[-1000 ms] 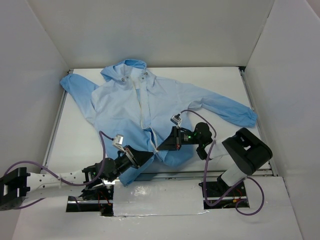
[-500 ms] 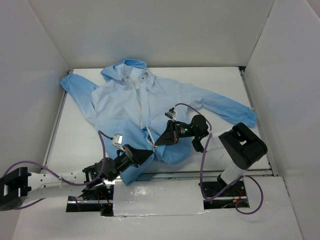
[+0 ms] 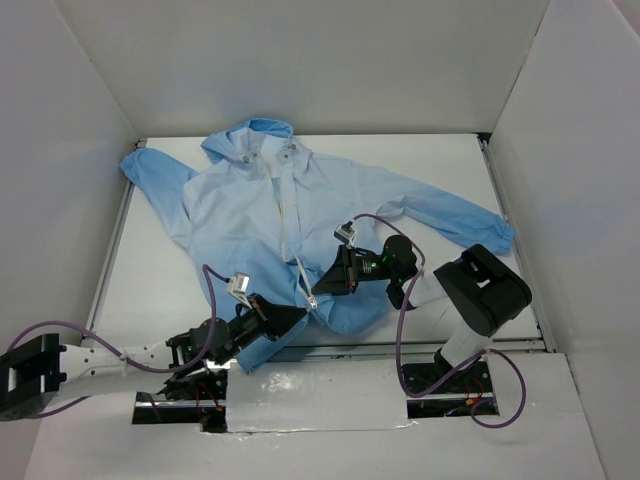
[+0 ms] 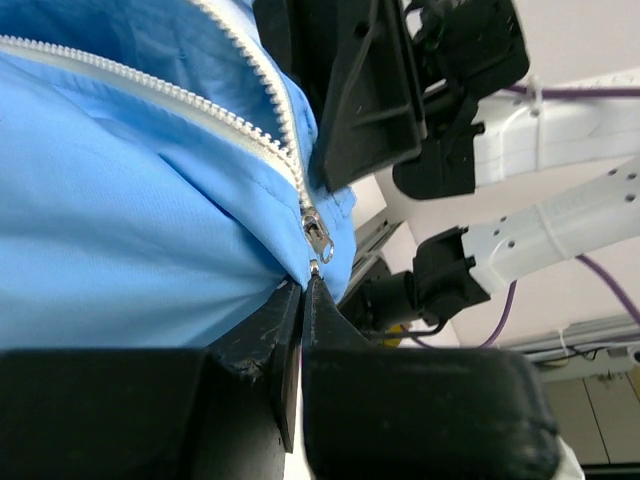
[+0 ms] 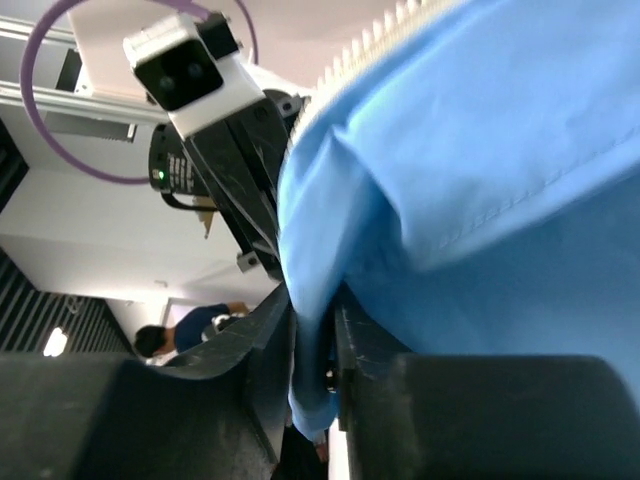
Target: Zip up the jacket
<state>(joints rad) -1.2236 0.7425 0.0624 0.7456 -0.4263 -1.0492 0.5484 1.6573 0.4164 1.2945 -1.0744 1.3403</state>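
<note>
The light-blue hooded jacket lies spread on the white table, hood at the far side and sleeves out to both sides. Its white zipper strip runs down the front. At the near hem my left gripper is shut on the jacket's bottom edge just below the metal zipper slider. In the left wrist view its pinch sits under the zipper teeth. My right gripper is just beyond it. In the right wrist view that gripper has a fold of the jacket between its narrow jaws.
White walls box in the table on three sides. The right sleeve reaches toward the right wall and the left sleeve toward the far left corner. A metal rail edges the table near the arm bases. Purple cables loop off both arms.
My right gripper first went up along the zipper away from the hem, then came back a little toward the near edge. My left gripper has stayed at the hem.
</note>
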